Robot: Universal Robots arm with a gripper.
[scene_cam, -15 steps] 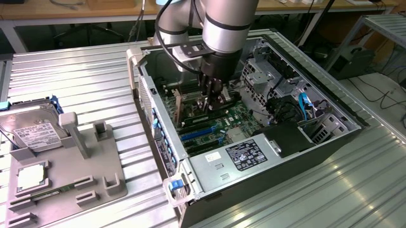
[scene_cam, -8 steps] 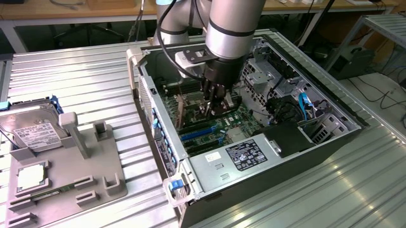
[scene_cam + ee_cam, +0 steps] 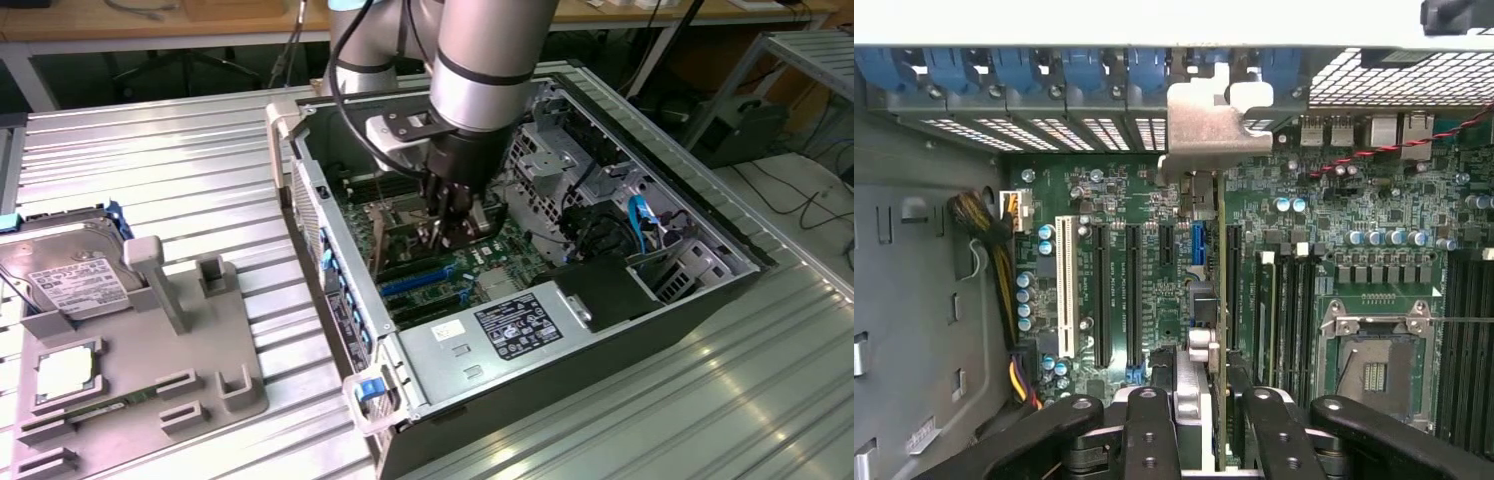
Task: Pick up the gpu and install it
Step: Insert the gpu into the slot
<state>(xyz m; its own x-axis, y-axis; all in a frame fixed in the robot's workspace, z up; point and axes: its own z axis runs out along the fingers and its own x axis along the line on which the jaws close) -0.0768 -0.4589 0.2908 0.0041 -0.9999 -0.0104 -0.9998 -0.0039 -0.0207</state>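
Gpu [image 3: 1220,280] held edge-on in claw [image 3: 1204,405], clenched on card, inside open case [image 3: 574,390]. Card poised over motherboard [image 3: 1144,200] among expansion slots [image 3: 1099,290]; bracket [image 3: 1206,125] up against rear wall [image 3: 1054,130]. Full seating cannot be told. Risks judged: connector edge landed beside slot if misaligned; bracket snagged on rear wall; board flexed if card is pressed while tilted.

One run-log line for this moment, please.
gripper: inside the computer case, jaws shut on gpu | gpu: on edge over the motherboard slots, bracket toward the case's rear wall | seated: cannot tell
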